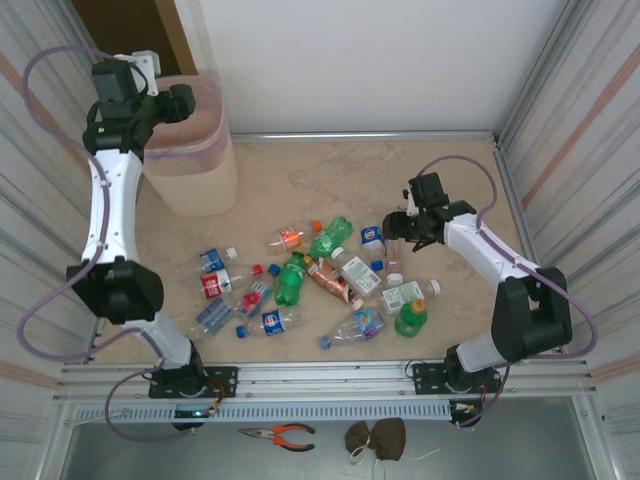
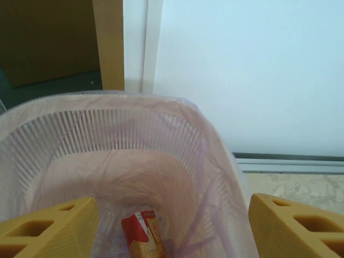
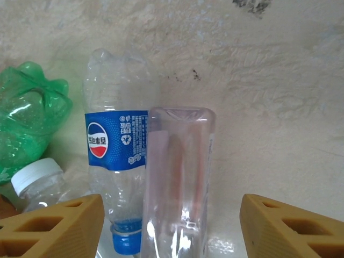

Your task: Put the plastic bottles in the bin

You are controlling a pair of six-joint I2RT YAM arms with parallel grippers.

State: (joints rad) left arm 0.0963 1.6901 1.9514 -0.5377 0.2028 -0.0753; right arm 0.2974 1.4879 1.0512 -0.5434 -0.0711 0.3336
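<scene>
Several plastic bottles lie scattered on the beige floor in the top view. My left gripper hangs open over the pale pink bin. In the left wrist view its yellow fingers frame the bagged bin, where a bottle with a red and orange label lies at the bottom. My right gripper is low and open, its jaws on either side of a clear pinkish bottle with gaps on both sides. A Pepsi bottle with a blue cap lies just left of it, partly inside the jaws.
A green bottle and a white-capped bottle lie further left of the right gripper. Corrugated metal walls close in both sides. Orange-handled pliers and a dark bundle rest on the near shelf.
</scene>
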